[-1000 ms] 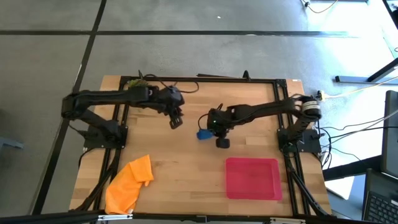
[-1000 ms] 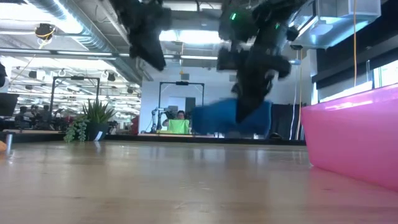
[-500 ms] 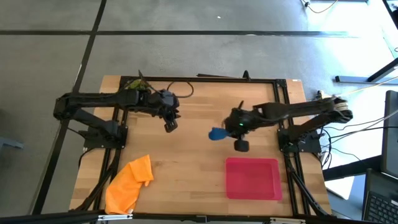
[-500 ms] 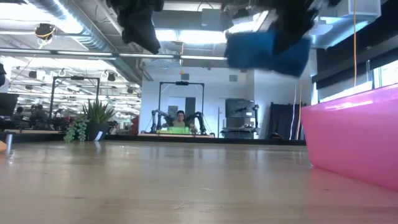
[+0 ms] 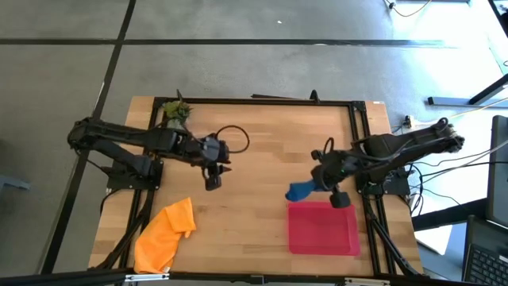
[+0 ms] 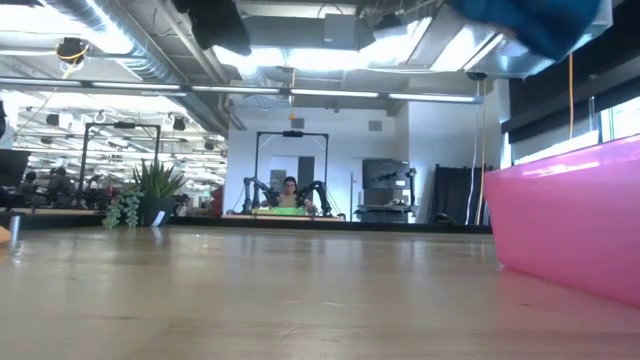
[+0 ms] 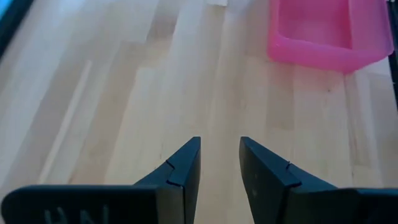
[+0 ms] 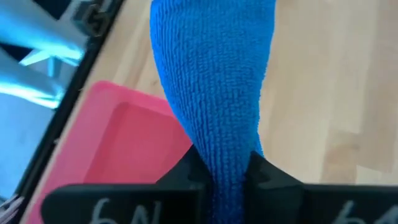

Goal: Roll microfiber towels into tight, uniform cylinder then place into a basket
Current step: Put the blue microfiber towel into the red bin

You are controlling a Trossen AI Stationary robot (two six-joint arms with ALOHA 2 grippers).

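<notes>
While my right end effector (image 5: pixel 321 184) pinches the blue towel (image 5: pixel 300 191) over the tray (image 5: pixel 321 230) edge, it may unroll.
Released here, it could drape across the rim onto the worktop (image 5: pixel 254 159); my left end effector (image 5: pixel 213 181) waits parted, orange towel (image 5: pixel 164 233) untouched.

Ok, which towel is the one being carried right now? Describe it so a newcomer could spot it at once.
Start at the red tray near the table's front right. Just off its far left corner, the right gripper holds a blue towel, rolled up and pinched between its fingers, above the tabletop. The only other cloth, the orange towel, lies loose at the front left.
</notes>
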